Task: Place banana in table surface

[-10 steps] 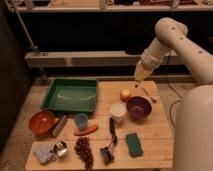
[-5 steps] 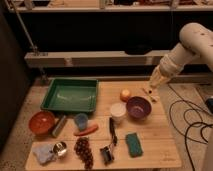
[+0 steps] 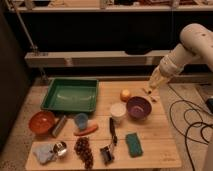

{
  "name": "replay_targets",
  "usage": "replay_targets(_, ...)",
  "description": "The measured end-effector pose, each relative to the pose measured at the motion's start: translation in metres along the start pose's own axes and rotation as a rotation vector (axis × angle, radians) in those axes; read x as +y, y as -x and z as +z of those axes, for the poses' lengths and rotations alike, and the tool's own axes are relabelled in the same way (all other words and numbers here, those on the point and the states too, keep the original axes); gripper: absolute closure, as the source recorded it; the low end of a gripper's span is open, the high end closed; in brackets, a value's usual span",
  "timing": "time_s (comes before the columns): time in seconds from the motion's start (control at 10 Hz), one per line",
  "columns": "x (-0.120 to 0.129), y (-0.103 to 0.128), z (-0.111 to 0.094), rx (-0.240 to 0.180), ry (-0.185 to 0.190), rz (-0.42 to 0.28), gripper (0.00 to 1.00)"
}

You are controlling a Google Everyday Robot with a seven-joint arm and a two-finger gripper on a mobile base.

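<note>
1. Further right than half a second back: the arm (image 3: 192,47) has moved across at the right of the view, and its gripper (image 3: 152,88) now hangs over the right rear edge of the tabletop (the items on the table have not shifted).
2. Table surface (image 3: 150,136): the light wooden planks are crowded toward the left and front. We see a strip, bare but for a small pale shape, along the right rear edge, under the gripper.
3. Green tray (image 3: 50,96): it sits at the left rear, well apart from the gripper, and is not the target.
4. Purple bowl (image 3: 140,113): it stands just in front of the gripper and to its left, and is the nearest thing to avoid.
5. Round orange-yellow fruit (image 3: 125,94): it lies just left of the bowl's rear rim.
6. Gripper: we cannot tell whether it is apart or clamped.
7. Banana (image 3: 149,92): we take the small pale shape at the gripper's tip to be it. We cannot tell whether it touches the wood.
8. Our judgement on the step in hand: leave the banana where it is. Keep the gripper clear of the bowl rim.
</note>
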Motion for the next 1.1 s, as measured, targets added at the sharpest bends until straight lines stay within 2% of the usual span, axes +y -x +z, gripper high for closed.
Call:
replay_targets(0.2, 0.0, -0.001, 0.001, -0.002, 0.003, 0.006, 1.0)
replay_targets(0.3, 0.004, 0.001, 0.005, -0.019, 0.012, 0.014, 1.0)
replay_targets(0.5, 0.027, 0.004, 0.007, -0.037, 0.02, 0.042, 1.0)
replay_targets(0.6, 0.045, 0.003, 0.008, -0.029, 0.02, 0.059, 1.0)
replay_targets(0.8, 0.098, 0.0, 0.011, 0.0, 0.027, 0.112, 1.0)
replay_targets(0.9, 0.118, -0.005, 0.011, 0.011, 0.032, 0.136, 1.0)
replay_targets(1.1, 0.181, -0.026, 0.015, 0.024, 0.058, 0.222, 1.0)
